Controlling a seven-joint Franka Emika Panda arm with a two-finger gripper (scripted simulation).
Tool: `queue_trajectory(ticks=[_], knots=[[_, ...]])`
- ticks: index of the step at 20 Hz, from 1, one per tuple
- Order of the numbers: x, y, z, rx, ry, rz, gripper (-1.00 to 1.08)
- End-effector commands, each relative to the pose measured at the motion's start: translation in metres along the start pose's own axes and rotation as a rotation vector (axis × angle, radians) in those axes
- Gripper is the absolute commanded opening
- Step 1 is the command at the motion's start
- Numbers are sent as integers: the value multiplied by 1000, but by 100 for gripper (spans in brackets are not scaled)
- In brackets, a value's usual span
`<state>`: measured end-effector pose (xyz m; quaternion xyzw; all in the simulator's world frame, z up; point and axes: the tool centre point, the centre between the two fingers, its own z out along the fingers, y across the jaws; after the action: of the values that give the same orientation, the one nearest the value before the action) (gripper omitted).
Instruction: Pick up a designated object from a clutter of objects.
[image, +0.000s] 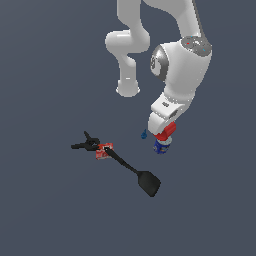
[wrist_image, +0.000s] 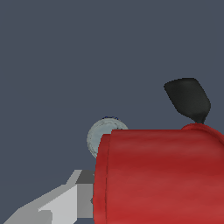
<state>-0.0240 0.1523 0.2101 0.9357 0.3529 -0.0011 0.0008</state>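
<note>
We are past the grasp step: our gripper (image: 165, 131) holds the red cup (image: 165, 133), which hangs above the can (image: 162, 146) at the clutter's 3 o'clock end. In the wrist view the cup (wrist_image: 157, 175) fills the frame beside one finger (wrist_image: 65, 199), and the jaws have clamped. Next, we judge, comes carrying the cup up and away from the can, the spatula (image: 137, 176) and the tiny blue piece (image: 144, 134).
</note>
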Motion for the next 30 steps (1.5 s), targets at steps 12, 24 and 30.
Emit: queue_trajectory(ticks=[12,24,30], knots=[[-71,-10,-101,2,4,0,-100],[-114,-15,-165,2,3,0,-100],[-119,-14,-175,1,3,1,-100]])
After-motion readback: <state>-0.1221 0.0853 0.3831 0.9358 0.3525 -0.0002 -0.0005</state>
